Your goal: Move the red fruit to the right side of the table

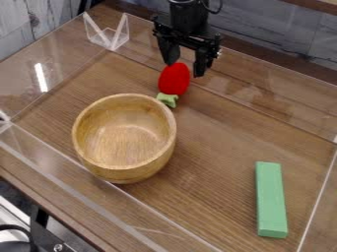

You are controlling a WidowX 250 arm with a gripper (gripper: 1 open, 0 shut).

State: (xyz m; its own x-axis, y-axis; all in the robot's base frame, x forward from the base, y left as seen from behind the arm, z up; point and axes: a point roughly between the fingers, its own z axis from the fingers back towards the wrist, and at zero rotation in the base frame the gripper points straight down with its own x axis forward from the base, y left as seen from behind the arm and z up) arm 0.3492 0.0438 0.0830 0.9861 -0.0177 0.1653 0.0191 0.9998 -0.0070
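Note:
The red fruit (pixel 174 78) lies on the table (pixel 250 128) just beyond the wooden bowl's far rim, its green leafy stem (pixel 168 99) pointing toward the bowl. My gripper (pixel 186 61) hangs straight down right above and slightly behind the fruit. Its jaws are open, one dark finger (pixel 165 51) to the fruit's left and the other to its right. Nothing is held between them, and the fruit rests free on the wood.
A wooden bowl (pixel 124 136) stands at the centre left. A long flat green block (pixel 271 198) lies near the front right corner. Clear acrylic walls (pixel 105 31) ring the table, with a folded clear piece at the back left.

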